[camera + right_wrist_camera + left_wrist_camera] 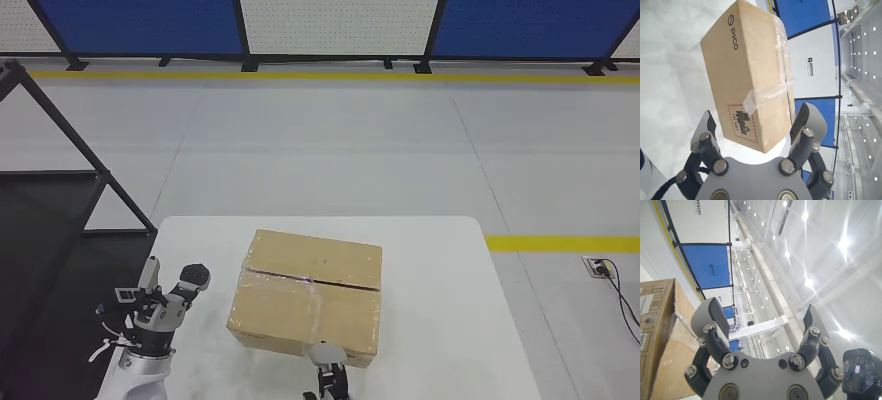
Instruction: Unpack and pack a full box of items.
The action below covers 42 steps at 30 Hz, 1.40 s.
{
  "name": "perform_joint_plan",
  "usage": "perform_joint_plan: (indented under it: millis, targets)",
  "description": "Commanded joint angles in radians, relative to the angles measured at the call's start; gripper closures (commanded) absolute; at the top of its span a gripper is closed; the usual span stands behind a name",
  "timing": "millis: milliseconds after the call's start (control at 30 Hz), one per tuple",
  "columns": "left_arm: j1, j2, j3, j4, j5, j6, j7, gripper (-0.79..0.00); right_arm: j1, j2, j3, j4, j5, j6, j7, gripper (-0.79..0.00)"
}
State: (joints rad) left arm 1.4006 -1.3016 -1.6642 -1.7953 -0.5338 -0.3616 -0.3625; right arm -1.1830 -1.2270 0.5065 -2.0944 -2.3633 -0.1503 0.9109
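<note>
A closed brown cardboard box (310, 298) sits in the middle of the white table (440, 300), its top seam taped with clear tape that peels loose at one end (761, 98). My left gripper (172, 280) stands left of the box near the table's left edge, pointing upward and open with nothing between its fingers (719, 315). The box's side (657, 323) lies beside it. My right gripper (328, 362) is at the table's front edge, just before the box's near side, open, with the box's corner (753, 91) in front of its fingers (800, 119).
A black metal frame (60, 130) stands at the left beside the table. Bare table surface lies to the right of the box. Blue and white partition panels (330, 25) line the far floor.
</note>
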Motion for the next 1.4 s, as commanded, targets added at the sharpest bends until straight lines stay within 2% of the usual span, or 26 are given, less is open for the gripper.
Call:
perform_joint_plan:
  millis: [0,67,100,367,433,700,867,967,1167,1367]
  targets:
    - [0.002,0.000,-0.001,0.002,-0.001,0.000,0.000,-0.785,0.003,-0.011,-0.008,0.020,-0.022,0.016,0.000,-0.739]
    - [0.004,0.001,-0.003,0.003,-0.002,-0.001,0.000,-0.785,0.003,-0.023,-0.016,0.037,-0.047,0.039,0.001,-0.536]
    - [0.006,0.001,-0.004,0.003,-0.001,-0.001,0.000,-0.785,0.002,-0.029,-0.019,0.043,-0.056,0.048,-0.001,-0.459]
    - [0.007,0.002,-0.005,-0.002,0.000,0.001,-0.001,-0.785,-0.004,-0.069,-0.017,0.093,-0.088,0.053,0.003,-0.449]
    - [0.007,0.002,-0.005,-0.003,-0.001,0.000,-0.001,-0.785,-0.003,-0.078,-0.013,0.105,-0.086,0.049,0.004,-0.391]
    - [0.009,0.003,-0.009,-0.002,-0.004,-0.003,0.002,-0.785,-0.013,-0.110,0.011,0.134,-0.106,0.054,0.016,-0.336]
    - [0.009,0.003,-0.008,-0.004,-0.005,-0.005,0.001,-0.785,-0.028,-0.126,0.025,0.132,-0.124,0.051,0.015,-0.172]
    - [0.009,0.003,-0.006,-0.005,-0.006,-0.006,0.001,-0.785,-0.041,-0.132,0.036,0.126,-0.135,0.049,0.011,-0.022]
    - [0.009,0.004,-0.005,-0.005,-0.002,-0.005,0.001,-0.785,-0.073,-0.142,0.061,0.099,-0.133,0.056,-0.032,0.000]
    - [0.009,0.004,-0.002,-0.005,-0.004,-0.005,0.002,-0.785,-0.121,-0.145,0.129,0.022,-0.021,0.089,-0.118,0.000]
